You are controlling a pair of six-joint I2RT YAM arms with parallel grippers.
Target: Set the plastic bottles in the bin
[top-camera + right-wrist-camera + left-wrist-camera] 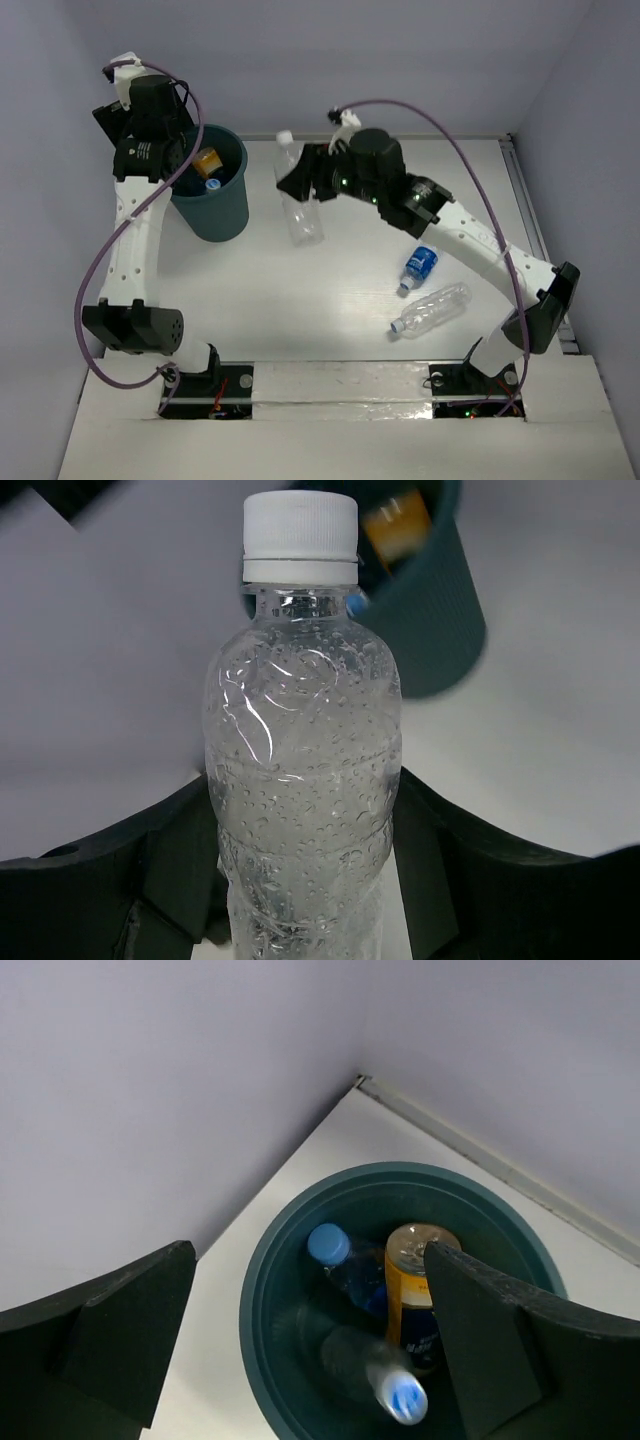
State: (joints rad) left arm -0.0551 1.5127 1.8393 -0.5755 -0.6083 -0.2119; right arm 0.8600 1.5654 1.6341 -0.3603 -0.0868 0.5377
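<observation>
Item: bin-loading task, part complete. Bin point(225, 215), dark teal, stands at the far left of the tabletop point(300, 300). Contents as seen from the left wrist: one orange can point(412, 1285), one blue-capped bottle point(328, 1245), and one clear bottle lying slantwise with its cap up point(395, 1396), so three appear to be in. Left claw point(310, 1345): jaws spread wide, nothing between them, poised directly over the bin mouth. Right claw point(305, 875): clamped on the middle of a white-capped clear bottle point(300, 760); this bottle sits near the bin's right side, apart from it, cap pointing roughly toward it. Whether its base is off the tabletop cannot be told. Outstanding: a small blue-labelled bottle point(420, 265) and a crinkled clear bottle point(432, 310), both lying on the tabletop near the right arm and well apart from the bin. Judged tally: three deposited, one in hand, two to collect.
</observation>
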